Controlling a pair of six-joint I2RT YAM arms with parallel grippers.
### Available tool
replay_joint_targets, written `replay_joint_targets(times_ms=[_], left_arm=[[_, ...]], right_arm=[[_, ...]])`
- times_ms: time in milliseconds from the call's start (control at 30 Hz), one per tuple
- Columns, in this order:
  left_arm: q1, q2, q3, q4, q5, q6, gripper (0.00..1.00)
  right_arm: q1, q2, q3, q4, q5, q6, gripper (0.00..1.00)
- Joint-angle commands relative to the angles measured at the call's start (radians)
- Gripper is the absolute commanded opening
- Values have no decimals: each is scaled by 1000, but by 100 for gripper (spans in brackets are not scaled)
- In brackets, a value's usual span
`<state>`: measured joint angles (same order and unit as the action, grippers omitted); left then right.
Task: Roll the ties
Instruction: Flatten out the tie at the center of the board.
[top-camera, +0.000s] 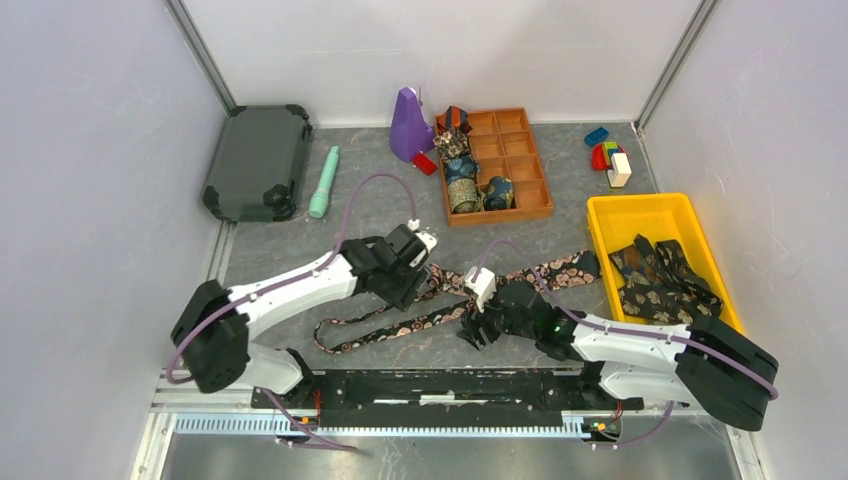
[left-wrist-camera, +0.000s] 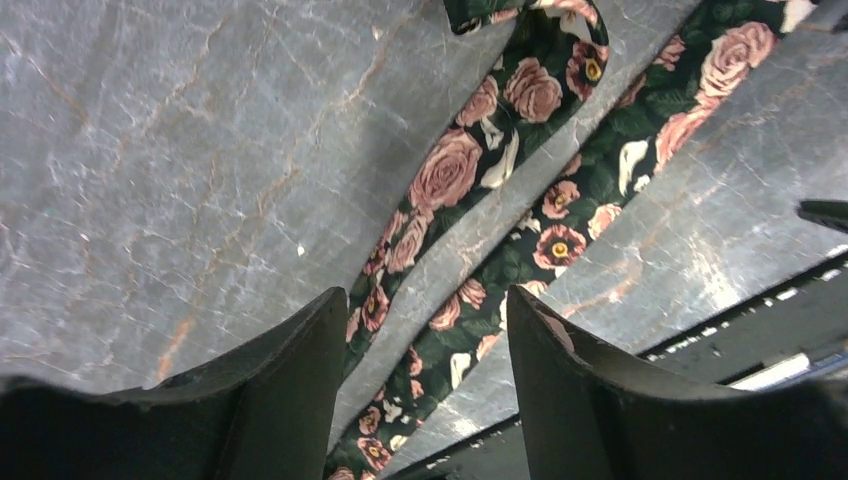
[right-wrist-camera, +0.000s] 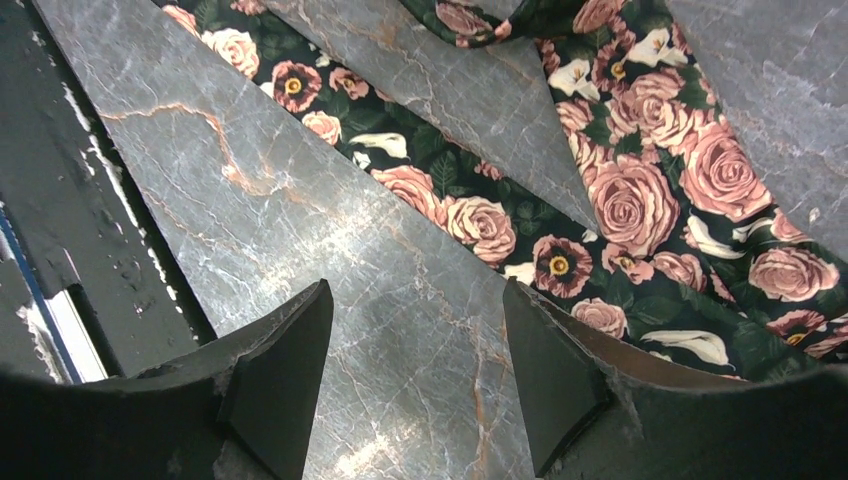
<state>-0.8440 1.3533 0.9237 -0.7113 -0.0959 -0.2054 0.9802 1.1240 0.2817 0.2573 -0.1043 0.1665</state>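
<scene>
A long dark tie with pink roses (top-camera: 400, 320) lies flat and folded back on itself across the middle of the grey table, its wide end (top-camera: 565, 270) pointing at the yellow bin. My left gripper (top-camera: 412, 288) hovers over it, open; in the left wrist view two strips of the tie (left-wrist-camera: 450, 170) run under the open left gripper (left-wrist-camera: 428, 310). My right gripper (top-camera: 472, 328) stands open near the tie's middle. In the right wrist view the right gripper (right-wrist-camera: 418, 300) is over bare table, with the tie (right-wrist-camera: 640, 200) just to its right. Neither gripper holds anything. Rolled ties (top-camera: 463, 192) sit in the wooden tray (top-camera: 538, 178).
A yellow bin (top-camera: 640, 215) at the right holds more loose ties (top-camera: 660, 278). At the back are a dark case (top-camera: 258, 160), a teal torch (top-camera: 324, 182), a purple object (top-camera: 408, 125) and toy blocks (top-camera: 610, 160). A black rail (top-camera: 450, 385) runs along the near edge.
</scene>
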Motion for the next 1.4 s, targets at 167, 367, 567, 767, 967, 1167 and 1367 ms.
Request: replay_joint_targets(times_ms=[167, 367, 567, 767, 967, 1167, 1367], left_arm=[[-63, 286, 149, -38, -225, 141, 57], [-62, 363, 211, -100, -284, 120, 20], [-20, 286, 290, -235, -301, 65, 2], [156, 139, 250, -247, -154, 41, 2], [313, 11, 204, -228, -73, -13, 2], [385, -21, 158, -182, 1, -32, 2], [426, -45, 121, -148, 32, -23, 2]], right_arm=[[6, -61, -36, 102, -41, -1, 70], [16, -75, -61, 179, -106, -1, 71], [53, -24, -42, 232, -100, -35, 71], [159, 90, -15, 407, -32, -94, 72], [289, 284, 113, 536, 36, -248, 74], [377, 500, 345, 507, 67, -377, 75], [387, 655, 506, 489, 75, -471, 75]])
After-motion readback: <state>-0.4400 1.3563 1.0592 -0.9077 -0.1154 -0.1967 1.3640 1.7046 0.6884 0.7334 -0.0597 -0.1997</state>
